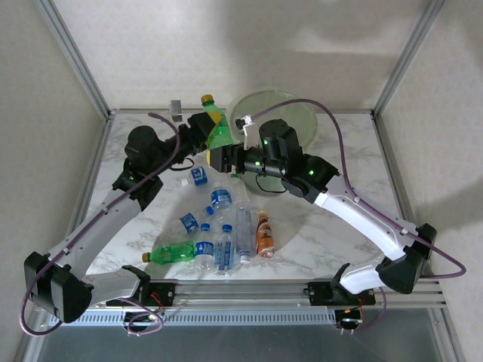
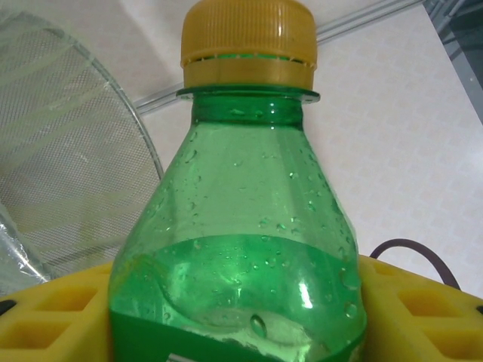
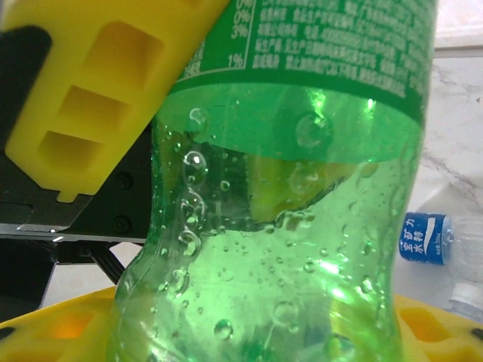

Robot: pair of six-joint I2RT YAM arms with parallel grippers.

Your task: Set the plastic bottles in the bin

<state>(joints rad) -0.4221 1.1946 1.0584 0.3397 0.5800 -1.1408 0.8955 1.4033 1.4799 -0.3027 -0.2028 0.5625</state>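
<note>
Green bottle (image 2: pixel 249 196), grasped by left hand (image 2: pixel 238 309), hangs at nine o'clock of bin (image 1: pixel 298 109) rim; right hand (image 3: pixel 256 335) brackets its base, grip unclear.

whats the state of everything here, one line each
green bottle: capped, held off the table
left gripper: shut on the green bottle
right gripper: around the green bottle below its label, grip unclear
bin: upright, open top
other bottles: lying loose on the table
</note>
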